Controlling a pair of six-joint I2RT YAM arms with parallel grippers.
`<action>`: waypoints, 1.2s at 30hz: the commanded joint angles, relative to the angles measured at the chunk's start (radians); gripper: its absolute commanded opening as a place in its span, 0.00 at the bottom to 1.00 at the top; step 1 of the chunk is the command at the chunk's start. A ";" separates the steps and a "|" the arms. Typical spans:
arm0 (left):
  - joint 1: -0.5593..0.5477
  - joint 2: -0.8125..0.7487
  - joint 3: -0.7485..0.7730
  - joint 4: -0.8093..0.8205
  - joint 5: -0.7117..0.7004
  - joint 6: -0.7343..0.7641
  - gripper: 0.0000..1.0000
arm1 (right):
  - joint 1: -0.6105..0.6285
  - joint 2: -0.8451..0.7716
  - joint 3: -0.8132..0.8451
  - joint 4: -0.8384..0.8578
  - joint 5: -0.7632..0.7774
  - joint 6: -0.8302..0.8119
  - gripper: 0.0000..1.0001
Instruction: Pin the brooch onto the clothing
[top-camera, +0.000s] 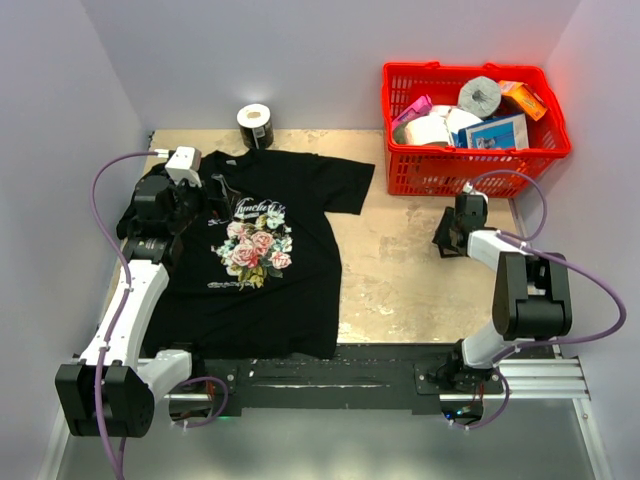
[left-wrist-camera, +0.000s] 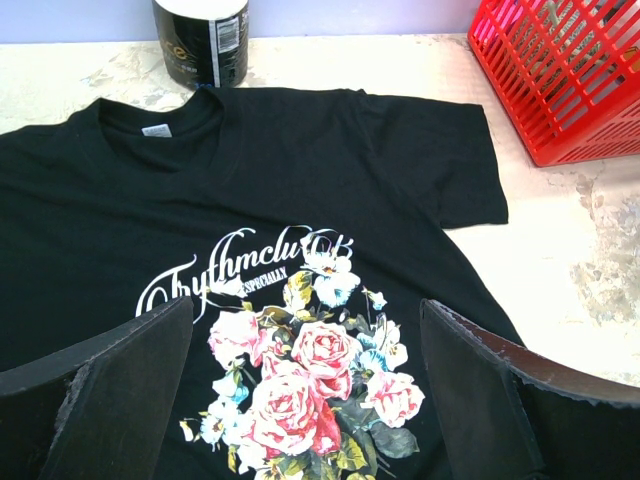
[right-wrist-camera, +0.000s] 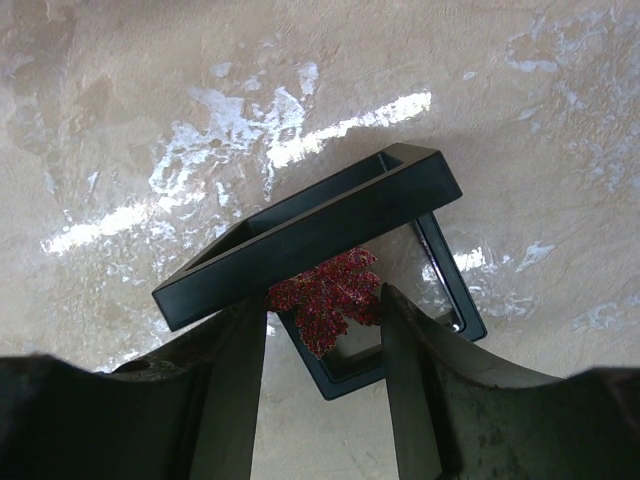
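The clothing, a black T-shirt with printed pink roses and white script, lies flat on the left half of the table; it also fills the left wrist view. My left gripper hovers over the shirt's shoulder near the collar, its jaws wide open and empty. The brooch, a small dark-red glittery pin, lies in an opened black frame box on the bare table. My right gripper is low over the box with its fingers closed on the brooch. In the top view it is right of the shirt.
A red basket full of assorted items stands at the back right, also seen in the left wrist view. A black-and-white roll stands behind the shirt's collar. Bare beige tabletop lies between the shirt and the right gripper.
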 joint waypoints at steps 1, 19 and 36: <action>-0.002 -0.006 0.000 0.041 0.004 0.000 0.99 | 0.001 -0.083 0.030 -0.005 -0.002 -0.002 0.28; -0.117 0.052 0.006 0.040 0.070 0.016 0.99 | 0.305 -0.244 0.040 -0.098 0.008 -0.012 0.24; -0.201 0.266 -0.016 0.158 0.394 -0.165 0.98 | 0.783 -0.267 0.046 0.089 -0.088 -0.071 0.24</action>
